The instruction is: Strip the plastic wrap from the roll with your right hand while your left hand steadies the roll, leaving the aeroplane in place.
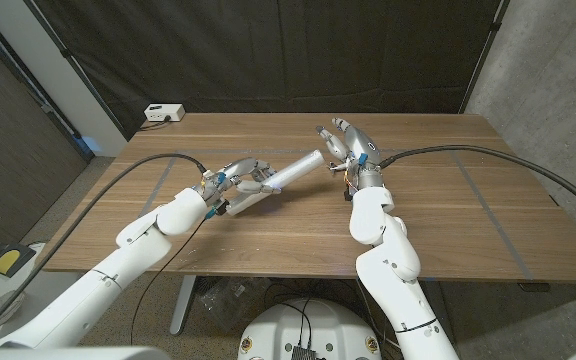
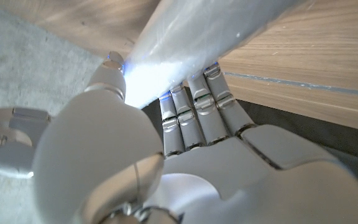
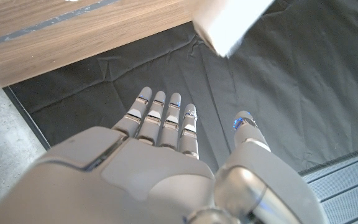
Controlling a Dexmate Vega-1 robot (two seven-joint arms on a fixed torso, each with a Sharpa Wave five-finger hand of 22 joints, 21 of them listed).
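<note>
Pale, glossy plastic covers the roll [image 1: 290, 172] that my left hand [image 1: 240, 183] grips near its middle, fingers wrapped round it, above the wooden table [image 1: 448, 220]. In the left wrist view my fingers [image 2: 194, 112] curl up against the underside of the roll [image 2: 191, 43] and my thumb presses its side, so the tube is clamped between them; the wrap shines bright white where it meets the thumb. From my left hand the roll slants up and away toward my right hand [image 1: 351, 145], its free end stopping just short of it. That end does not touch my right fingertips.

My right hand is raised beside the roll's far end, fingers spread and straight, holding nothing. In the right wrist view my right hand's fingers [image 3: 160, 118] reach out side by side with the thumb apart from them, and the white end of the roll [image 3: 229, 22] hangs beyond the fingertips, clear of them, against a dark cloth backdrop [image 3: 303, 99].

Beyond the roll, near the table's far edge, sits a small white box [image 1: 163, 113].
</note>
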